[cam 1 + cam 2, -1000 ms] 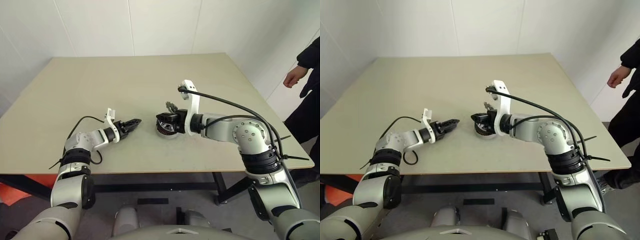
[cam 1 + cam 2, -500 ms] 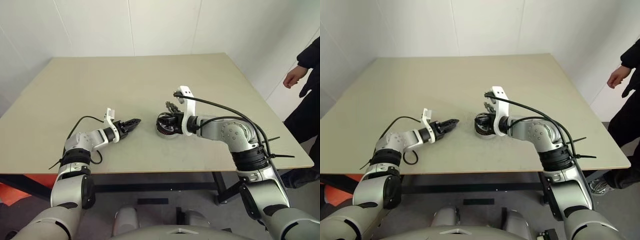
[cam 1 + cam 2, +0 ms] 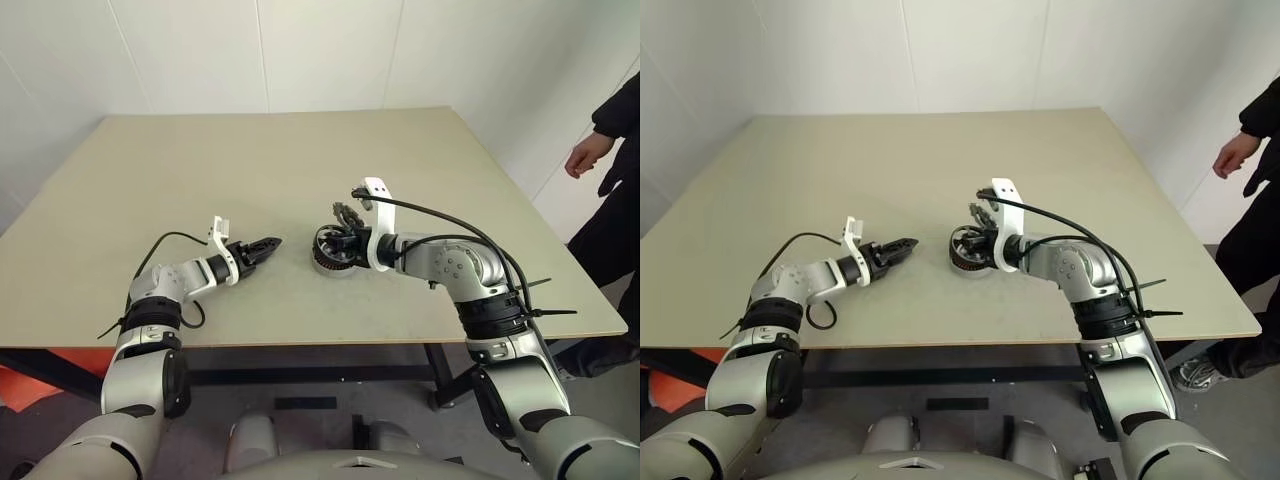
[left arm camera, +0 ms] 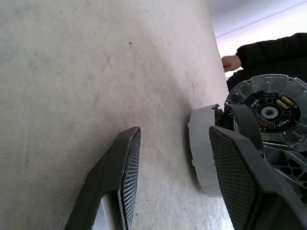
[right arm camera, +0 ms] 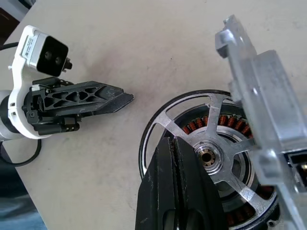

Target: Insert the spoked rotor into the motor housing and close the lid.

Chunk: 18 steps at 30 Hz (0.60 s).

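The motor housing [image 3: 325, 262] sits mid-table, copper windings [image 5: 192, 127] showing under its rim. Inside it lies the spoked rotor [image 5: 211, 158], its spokes across the windings. The lid [image 5: 259, 96] stands tilted on edge at the housing's far side [image 3: 347, 213], its inner face with a small circuit board turned toward the left wrist camera [image 4: 266, 110]. My right gripper [image 5: 171, 143] is shut, tips low over the rotor's rim beside the lid. My left gripper [image 3: 272, 243] rests on the table left of the housing, open and empty [image 4: 173, 130], pointing at it.
A person stands off the table's right side, one hand [image 3: 583, 155] hanging near the edge. A black cable [image 3: 450, 210] loops over my right forearm. The table's front edge [image 3: 300, 340] runs close below both arms.
My right gripper has sunk toward the housing and its wrist has rolled, bringing the white camera mount lower. The left arm, housing and lid have stayed put.
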### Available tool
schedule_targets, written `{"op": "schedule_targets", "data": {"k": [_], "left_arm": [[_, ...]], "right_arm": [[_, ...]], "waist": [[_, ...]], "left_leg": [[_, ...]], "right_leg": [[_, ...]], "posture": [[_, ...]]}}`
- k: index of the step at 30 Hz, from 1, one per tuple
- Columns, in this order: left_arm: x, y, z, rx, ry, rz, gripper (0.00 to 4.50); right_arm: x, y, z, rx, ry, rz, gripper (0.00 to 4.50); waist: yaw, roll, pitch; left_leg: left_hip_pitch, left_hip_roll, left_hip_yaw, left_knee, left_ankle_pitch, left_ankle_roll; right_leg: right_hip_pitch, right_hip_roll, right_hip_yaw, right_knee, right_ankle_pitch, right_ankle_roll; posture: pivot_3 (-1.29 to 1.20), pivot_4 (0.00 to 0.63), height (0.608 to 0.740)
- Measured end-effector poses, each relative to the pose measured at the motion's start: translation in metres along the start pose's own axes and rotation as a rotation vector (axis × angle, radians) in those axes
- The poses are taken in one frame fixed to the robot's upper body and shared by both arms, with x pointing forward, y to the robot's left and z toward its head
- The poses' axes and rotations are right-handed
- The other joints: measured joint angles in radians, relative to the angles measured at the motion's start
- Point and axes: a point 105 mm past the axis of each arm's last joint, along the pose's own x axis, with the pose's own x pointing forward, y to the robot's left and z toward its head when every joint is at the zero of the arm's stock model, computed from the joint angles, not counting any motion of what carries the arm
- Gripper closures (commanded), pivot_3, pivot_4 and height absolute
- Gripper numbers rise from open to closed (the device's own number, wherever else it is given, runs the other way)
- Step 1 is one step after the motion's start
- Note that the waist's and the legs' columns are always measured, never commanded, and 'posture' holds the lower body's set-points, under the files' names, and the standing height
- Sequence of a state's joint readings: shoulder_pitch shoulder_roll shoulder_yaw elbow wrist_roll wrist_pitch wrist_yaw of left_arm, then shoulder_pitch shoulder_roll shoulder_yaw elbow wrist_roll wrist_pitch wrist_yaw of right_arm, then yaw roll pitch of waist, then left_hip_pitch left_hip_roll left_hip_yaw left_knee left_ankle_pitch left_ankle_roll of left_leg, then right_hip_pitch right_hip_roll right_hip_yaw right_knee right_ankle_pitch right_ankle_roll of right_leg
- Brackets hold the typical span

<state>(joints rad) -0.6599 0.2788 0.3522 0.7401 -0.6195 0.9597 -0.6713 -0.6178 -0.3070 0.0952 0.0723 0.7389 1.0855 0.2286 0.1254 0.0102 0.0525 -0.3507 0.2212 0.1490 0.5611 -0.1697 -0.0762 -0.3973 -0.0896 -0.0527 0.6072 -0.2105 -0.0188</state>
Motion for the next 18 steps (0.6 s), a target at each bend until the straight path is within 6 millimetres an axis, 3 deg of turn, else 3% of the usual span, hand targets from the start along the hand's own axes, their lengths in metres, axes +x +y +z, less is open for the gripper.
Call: {"op": "schedule_targets", "data": {"k": [9, 18], "left_arm": [[0.000, 0.001, 0.000, 0.000, -0.004, 0.004, 2.07], [0.000, 0.002, 0.000, -0.002, -0.007, 0.002, 2.07]], "right_arm": [[-0.013, -0.008, -0.011, 0.010, 0.029, -0.049, 4.48], [-0.018, -0.007, -0.007, 0.001, 0.014, -0.057, 4.48]], "waist": [[0.000, 0.000, 0.000], [0.000, 0.000, 0.000]], "left_leg": [[0.000, 0.000, 0.000, 0.000, 0.000, 0.000], [0.001, 0.000, 0.000, 0.000, 0.000, 0.000]], "right_leg": [[0.000, 0.000, 0.000, 0.000, 0.000, 0.000], [0.000, 0.000, 0.000, 0.000, -0.002, 0.003]], "posture": [[0.00, 0.000, 0.740], [0.00, 0.000, 0.740]]}}
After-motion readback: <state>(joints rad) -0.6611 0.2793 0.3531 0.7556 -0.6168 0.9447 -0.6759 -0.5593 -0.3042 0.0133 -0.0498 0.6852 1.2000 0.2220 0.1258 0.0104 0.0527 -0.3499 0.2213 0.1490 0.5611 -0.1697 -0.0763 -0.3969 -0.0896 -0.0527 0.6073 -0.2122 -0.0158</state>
